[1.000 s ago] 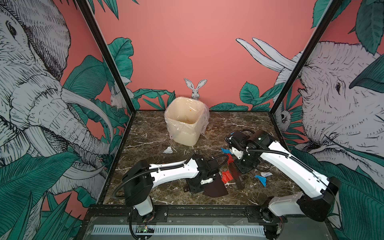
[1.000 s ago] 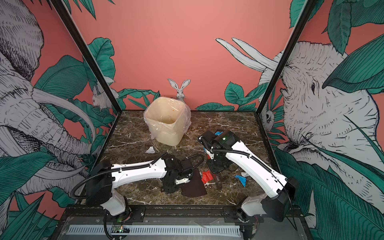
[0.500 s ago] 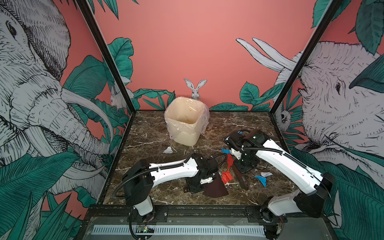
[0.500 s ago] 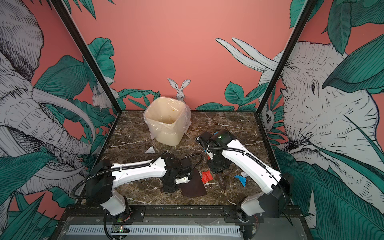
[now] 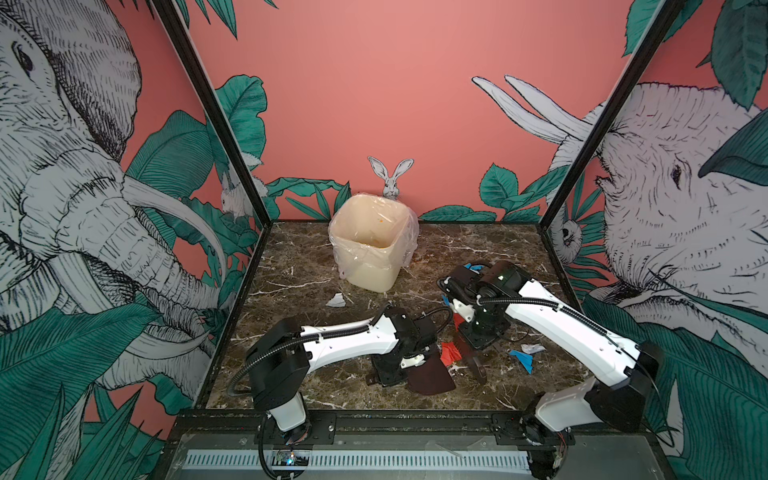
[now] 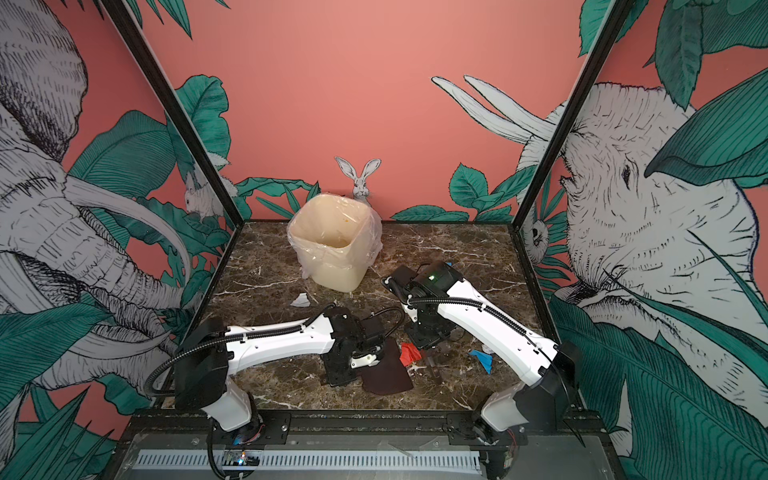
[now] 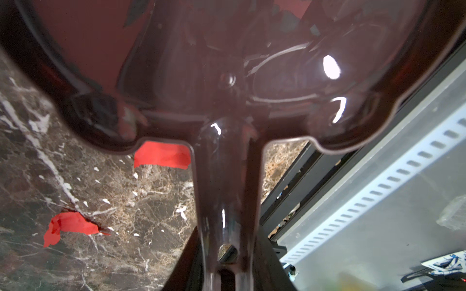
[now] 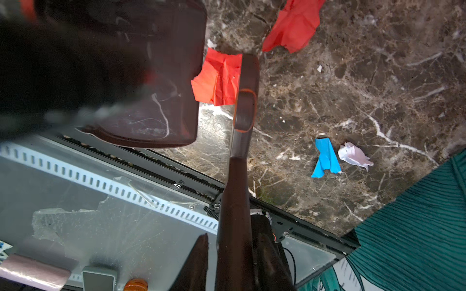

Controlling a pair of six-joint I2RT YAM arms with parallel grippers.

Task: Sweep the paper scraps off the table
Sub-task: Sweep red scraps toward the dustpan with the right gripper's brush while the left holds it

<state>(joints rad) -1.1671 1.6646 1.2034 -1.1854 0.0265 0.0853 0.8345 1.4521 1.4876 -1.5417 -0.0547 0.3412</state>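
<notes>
- The left claw (image 7: 227,267) clamps the dustpan (image 5: 432,378), whose lip should hug the tabletop (image 5: 316,266).
- The right claw (image 8: 234,257) grips the brush (image 8: 235,189); short strokes suit the red scrap (image 8: 216,80).

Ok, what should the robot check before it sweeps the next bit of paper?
1. Left tool shut on the dustpan handle: ok.
2. Right tool shut on the brush: ok.
3. Red scrap lies between brush and dustpan mouth: ok.
4. Dustpan lip flat on the table: cannot tell.
5. Blue scrap and white scrap gathered: not ok, both lie loose on the table.
6. Bin upright and open: ok.
</notes>
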